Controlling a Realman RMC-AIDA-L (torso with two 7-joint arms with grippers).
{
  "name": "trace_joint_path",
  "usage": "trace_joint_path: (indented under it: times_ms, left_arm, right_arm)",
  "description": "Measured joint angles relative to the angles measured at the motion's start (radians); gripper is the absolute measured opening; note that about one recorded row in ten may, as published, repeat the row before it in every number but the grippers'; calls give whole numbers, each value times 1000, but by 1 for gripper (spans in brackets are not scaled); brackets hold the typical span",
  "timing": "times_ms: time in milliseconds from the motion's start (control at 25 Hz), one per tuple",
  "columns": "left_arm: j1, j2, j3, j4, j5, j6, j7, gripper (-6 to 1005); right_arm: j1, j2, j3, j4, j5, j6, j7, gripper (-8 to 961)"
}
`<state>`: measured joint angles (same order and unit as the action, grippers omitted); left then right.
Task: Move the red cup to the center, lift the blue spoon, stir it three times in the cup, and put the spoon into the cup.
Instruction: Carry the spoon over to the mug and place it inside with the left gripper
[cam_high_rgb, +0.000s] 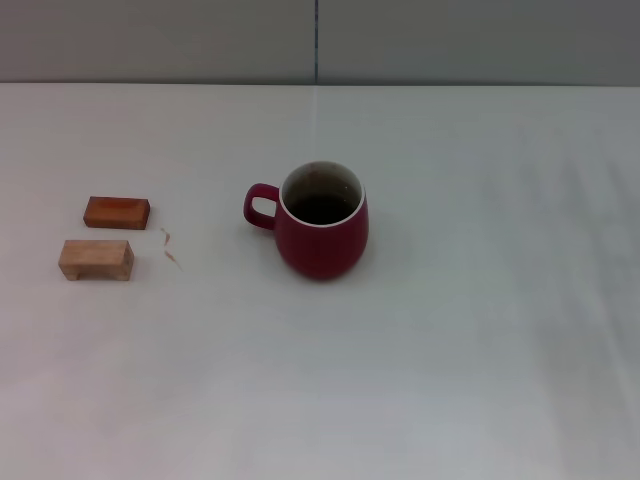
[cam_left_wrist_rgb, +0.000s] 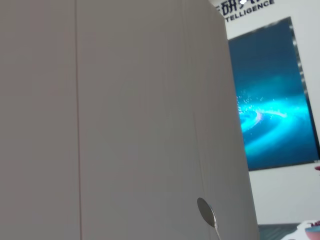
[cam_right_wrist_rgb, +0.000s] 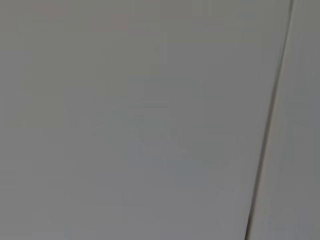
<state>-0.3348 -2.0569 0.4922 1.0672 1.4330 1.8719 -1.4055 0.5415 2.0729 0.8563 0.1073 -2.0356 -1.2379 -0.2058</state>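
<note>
Red cup (cam_high_rgb: 322, 222) sitting upright on surface (cam_high_rgb: 450, 350), two wooden blocks (cam_high_rgb: 105, 235) lying well beside its handle, spoon bowl (cam_left_wrist_rgb: 206, 212) apparently showing in left wrist view, left claw nearly closed, right claw state impossible to tell.

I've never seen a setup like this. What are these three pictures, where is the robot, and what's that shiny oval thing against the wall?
It is a two-armed robot with a camera on its head and one on each wrist. The head picture looks down on a white table with a red cup near the middle and two small wooden blocks on the robot's left. Neither arm shows there. The left wrist picture faces a wall panel and a blue screen; the shiny oval is a spoon's metal bowl, probably held by that arm, though no fingers show. The right wrist picture shows only plain wall.
</note>
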Motion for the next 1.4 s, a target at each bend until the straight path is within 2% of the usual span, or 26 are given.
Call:
trace_joint_path:
  times_ms: [160, 200, 280, 320, 600, 840, 1000, 1120, 1400]
  left_arm:
    - [-1, -1, 26, 90, 22, -15, -14, 139]
    - [-1, -2, 41, 154, 53, -26, -31, 139]
    - [-2, -2, 46, 181, 68, -29, -40, 139]
    - [-2, -2, 56, 241, 107, -35, -62, 139]
    - [-32, -1, 84, 377, 215, -41, -97, 139]
    - [-68, -4, 127, 426, 315, -71, -100, 139]
    - [-74, -5, 234, 471, 389, -164, -100, 139]
    - [-78, -5, 274, 505, 431, -189, -102, 139]
    - [-116, 1, 346, 589, 561, -188, -151, 139]
  right_arm:
    - [1, 0, 3, -3, 0, 0, 0, 616]
    - [3, -1, 5, -6, 0, 0, 0, 616]
    - [4, -1, 5, -8, 0, 0, -1, 616]
    - [6, -1, 6, -9, 0, 0, -1, 616]
    - [9, -1, 7, -9, 0, 0, -2, 617]
    - [9, 1, 7, -8, 0, -1, -2, 617]
    - [9, 2, 8, -5, 2, -2, -3, 616]
    - [9, 2, 9, -4, 3, -2, -3, 616]
    - [6, 4, 9, -3, 3, -1, -3, 616]
